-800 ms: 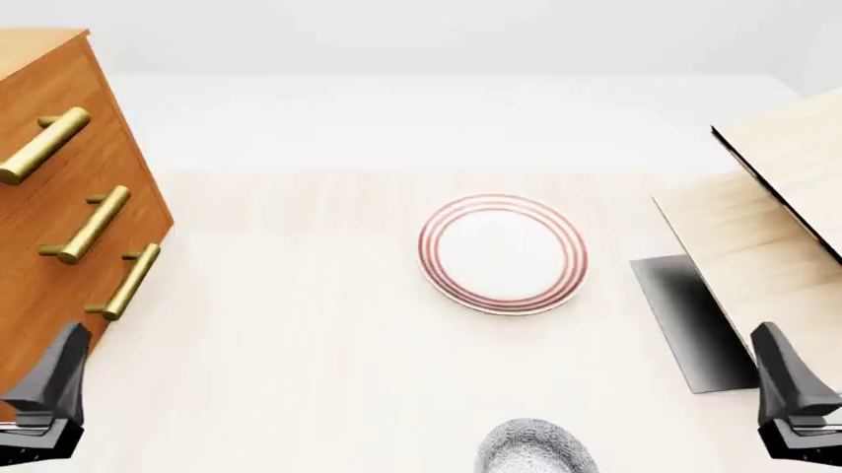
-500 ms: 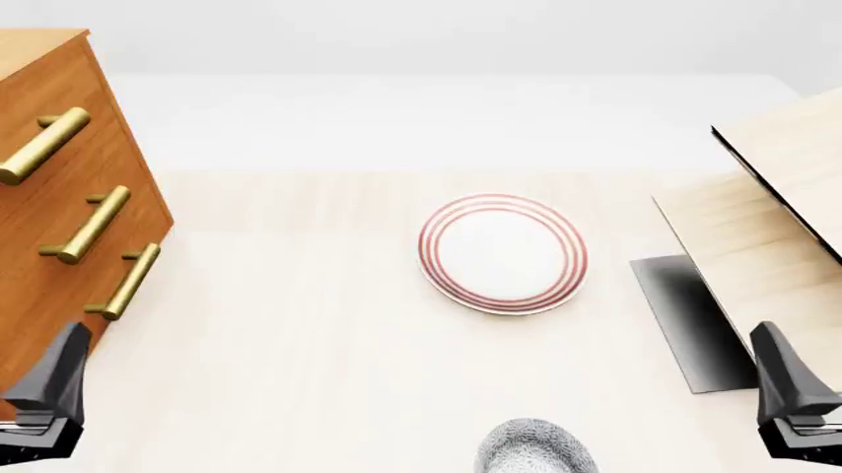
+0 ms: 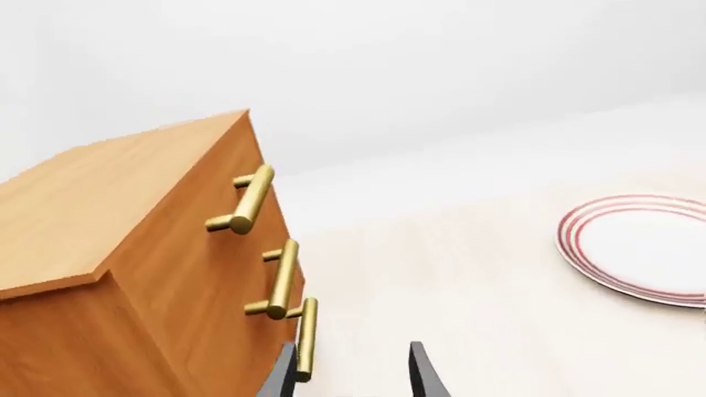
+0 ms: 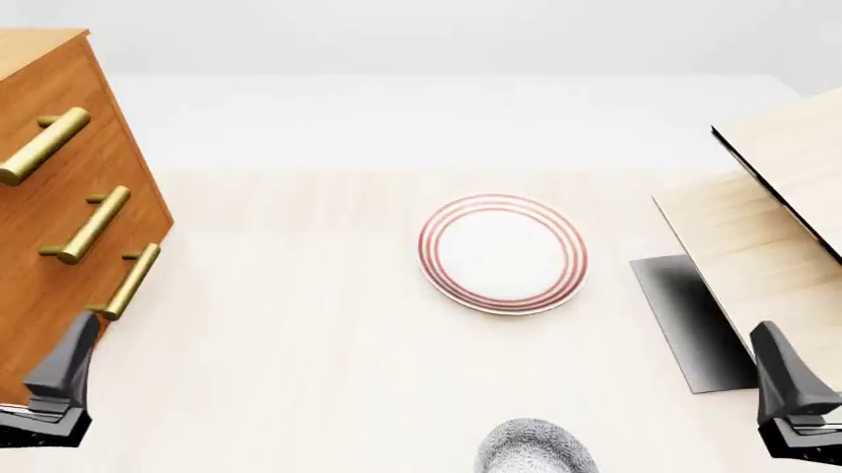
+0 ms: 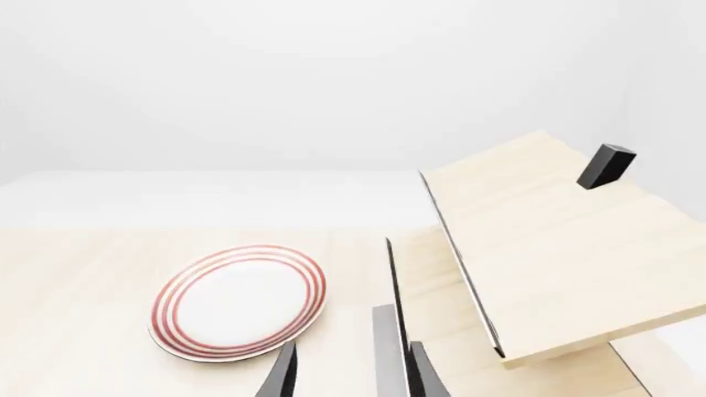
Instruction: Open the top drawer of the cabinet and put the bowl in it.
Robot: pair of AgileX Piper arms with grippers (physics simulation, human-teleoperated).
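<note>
Left gripper [image 4: 59,379] risen slightly toward 12 o'clock since 0.5 s ago, fingertip now overlapping cabinet [image 4: 59,207] lower edge, just at 7 o'clock of bottom handle [image 4: 126,282].

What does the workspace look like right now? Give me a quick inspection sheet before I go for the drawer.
Surface: pale wood table, no spills seen.
Job's things: cabinet at far left, top drawer shut; bowl at the near edge, partly out of frame.
Clutter: red-ringed plate mid-table; pale wood structure at right.
Grippers: left gripper open, empty, near the cabinet; right gripper open, empty, beside the structure.
Cables: nothing seen.
Surroundings: plain white backdrop.
</note>
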